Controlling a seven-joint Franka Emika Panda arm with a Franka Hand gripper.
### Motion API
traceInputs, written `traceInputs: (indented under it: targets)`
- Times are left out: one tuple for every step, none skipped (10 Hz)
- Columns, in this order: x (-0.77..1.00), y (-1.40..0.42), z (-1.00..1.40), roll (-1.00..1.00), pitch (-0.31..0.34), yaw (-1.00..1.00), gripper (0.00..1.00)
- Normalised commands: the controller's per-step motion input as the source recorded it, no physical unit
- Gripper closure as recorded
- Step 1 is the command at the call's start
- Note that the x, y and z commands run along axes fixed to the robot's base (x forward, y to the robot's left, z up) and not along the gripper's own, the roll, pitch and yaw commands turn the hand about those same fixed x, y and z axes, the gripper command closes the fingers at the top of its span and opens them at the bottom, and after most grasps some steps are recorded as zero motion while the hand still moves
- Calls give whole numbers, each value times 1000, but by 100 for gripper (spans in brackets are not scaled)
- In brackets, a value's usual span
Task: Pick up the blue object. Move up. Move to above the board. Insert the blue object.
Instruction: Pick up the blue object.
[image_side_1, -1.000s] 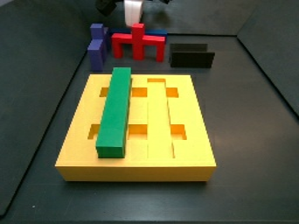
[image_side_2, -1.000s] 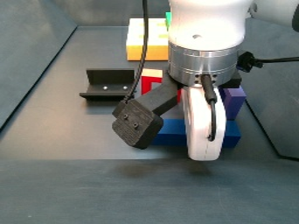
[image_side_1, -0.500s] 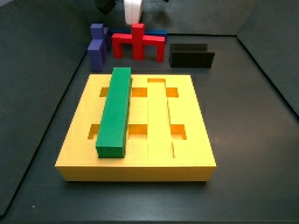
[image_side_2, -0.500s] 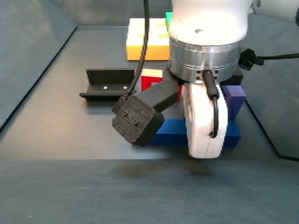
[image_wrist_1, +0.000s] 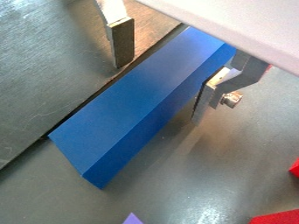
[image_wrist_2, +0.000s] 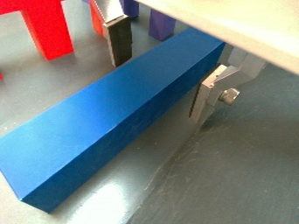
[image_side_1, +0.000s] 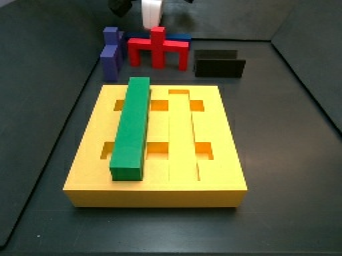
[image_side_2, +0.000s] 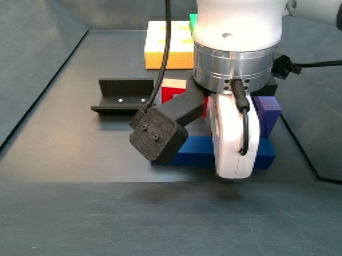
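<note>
Both wrist views: claw fingers straddle the blue object, apart.

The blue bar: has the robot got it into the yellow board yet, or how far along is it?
Not yet. The gripper straddles the blue object, fingers open either side, not yet clamped; the bar lies on the floor. Lifting, carrying and inserting remain. The board holds only the green bar.

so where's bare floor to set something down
Bare floor lies in front of the board and along its right side up to the fixture. It is crowded behind the board, where the end effector straddles the blue object beside the red piece.
</note>
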Motion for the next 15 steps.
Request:
traceInputs:
  targets:
    - [0,0,0,0,0,0,0]
    - [0,0,0,0,0,0,100]
    - [0,0,0,0,0,0,100]
    - [0,0,0,0,0,0,100]
    - [0,0,0,0,0,0,100]
    - [0,0,0,0,0,0,100]
    - [0,0,0,0,0,0,100]
    - [0,0,0,0,0,0,100]
    - [0,0,0,0,0,0,100]
    - [0,0,0,0,0,0,100]
    - [0,0,0,0,0,0,100]
    - [0,0,0,0,0,0,100]
    - [0,0,0,0,0,0,100]
    - [0,0,0,0,0,0,100]
    - [0,0,0,0,0,0,100]
